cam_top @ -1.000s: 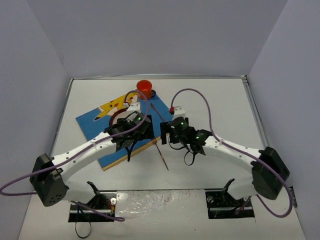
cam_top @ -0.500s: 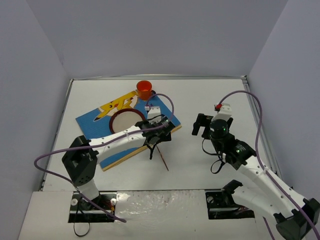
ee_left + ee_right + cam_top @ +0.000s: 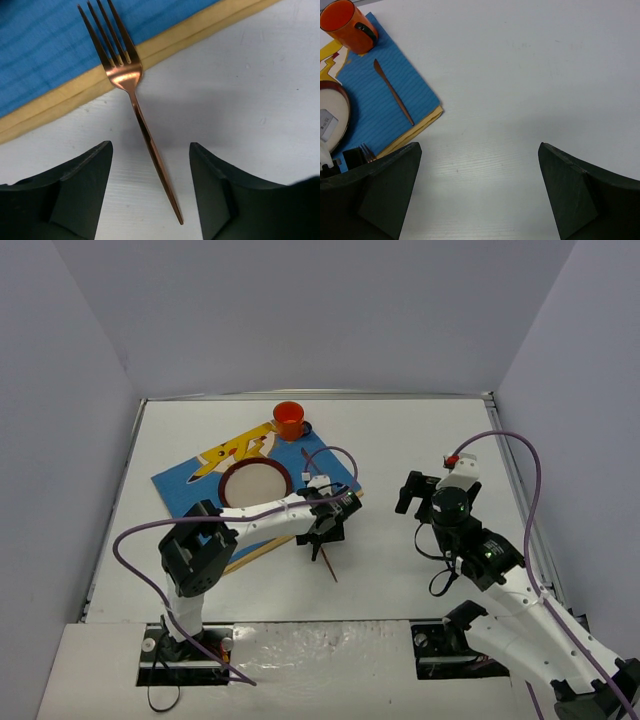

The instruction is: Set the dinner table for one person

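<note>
Straddling the handle of the one fork [image 3: 125, 77], my left gripper [image 3: 149, 150] hangs low with its jaws apart. A strip of table shows on either side of the handle, and neither of its two fingers [image 3: 80, 190] touches the metal, so nothing is gripped. The fork is copper-coloured. Its four tines lie across the yellow border of the mat [image 3: 50, 40] and its handle runs out onto the white surface, tip toward me.

My right gripper [image 3: 479, 150] is spread wide and empty, held above bare table well to the right of the setting, with only tabletop between its two fingers.

The one mat is blue with a yellow cartoon figure and lies at an angle, left of centre. On it I count one plate [image 3: 255, 483], white with a dark brown rim, and to the plate's right one slim brown knife [image 3: 393, 92] lying flat on the blue cloth. One orange mug [image 3: 345, 25] stands upright at the mat's far corner, just beyond the tip of the knife.

The dinner table [image 3: 420, 430] is the white top under everything, metal-rimmed, reaching from the arm bases at the near edge to the grey back wall.
</note>
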You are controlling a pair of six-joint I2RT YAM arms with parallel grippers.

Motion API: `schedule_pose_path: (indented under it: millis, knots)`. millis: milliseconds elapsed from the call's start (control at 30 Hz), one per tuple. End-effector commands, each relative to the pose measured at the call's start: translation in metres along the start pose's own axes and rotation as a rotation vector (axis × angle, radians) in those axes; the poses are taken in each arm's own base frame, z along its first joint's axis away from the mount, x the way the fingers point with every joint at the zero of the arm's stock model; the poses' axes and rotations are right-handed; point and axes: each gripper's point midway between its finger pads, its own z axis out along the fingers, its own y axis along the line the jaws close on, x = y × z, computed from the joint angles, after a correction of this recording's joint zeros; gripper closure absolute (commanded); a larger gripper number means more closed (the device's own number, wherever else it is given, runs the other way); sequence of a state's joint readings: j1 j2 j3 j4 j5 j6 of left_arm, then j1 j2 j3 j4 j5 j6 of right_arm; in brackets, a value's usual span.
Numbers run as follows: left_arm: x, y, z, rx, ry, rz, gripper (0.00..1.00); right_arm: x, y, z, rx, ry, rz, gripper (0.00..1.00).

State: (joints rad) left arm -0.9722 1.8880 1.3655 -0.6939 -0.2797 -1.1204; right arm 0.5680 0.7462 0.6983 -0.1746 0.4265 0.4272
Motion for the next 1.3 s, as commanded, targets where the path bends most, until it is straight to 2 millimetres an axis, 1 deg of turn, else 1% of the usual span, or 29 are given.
schedule_pose_path:
  millis: [0, 233, 300, 533, 700, 800, 933, 1000, 1100, 1133, 1167, 1267]
  knots:
    - [-0.004, -0.017, -0.004, 0.056, 0.031, -0.044, 0.49, -0.011, 0.004, 0.005, -0.001, -0.034, 0.009, 0.00]
    - [0.003, -0.013, 0.008, 0.048, 0.088, -0.060, 0.64, -0.008, 0.002, 0.006, 0.003, -0.028, 0.006, 0.00]
    - [0.003, -0.012, 0.007, 0.048, 0.087, -0.064, 0.68, -0.008, 0.002, 0.006, 0.003, -0.028, 0.006, 0.00]
    - [-0.003, -0.009, 0.001, 0.044, 0.063, -0.076, 0.92, -0.009, 0.002, 0.007, 0.003, -0.028, -0.001, 0.00]
    - [-0.003, -0.007, 0.001, 0.039, 0.061, -0.078, 1.00, -0.008, 0.002, 0.007, 0.003, -0.028, -0.003, 0.00]
    - [-0.010, -0.008, -0.008, 0.033, 0.023, -0.067, 1.00, -0.008, 0.001, 0.007, 0.004, -0.029, -0.002, 0.00]
    - [-0.026, -0.008, -0.037, 0.034, -0.048, -0.009, 1.00, -0.009, 0.002, 0.005, -0.005, -0.032, 0.000, 0.00]
    - [-0.035, -0.004, -0.051, 0.034, -0.082, 0.008, 1.00, -0.010, 0.002, 0.004, -0.010, -0.035, -0.001, 0.00]
    - [-0.051, 0.010, -0.074, 0.030, -0.142, 0.019, 1.00, -0.012, 0.003, 0.002, -0.018, -0.040, -0.003, 0.00]
    - [-0.060, 0.019, -0.080, 0.013, -0.171, 0.006, 1.00, -0.013, 0.004, 0.002, -0.023, -0.043, 0.000, 0.00]
    - [-0.067, 0.032, -0.090, -0.001, -0.191, -0.008, 1.00, -0.012, 0.004, 0.001, -0.029, -0.041, 0.000, 0.00]
    - [-0.085, 0.067, -0.097, -0.041, -0.213, -0.059, 1.00, -0.013, 0.007, 0.000, -0.046, -0.041, -0.001, 0.00]
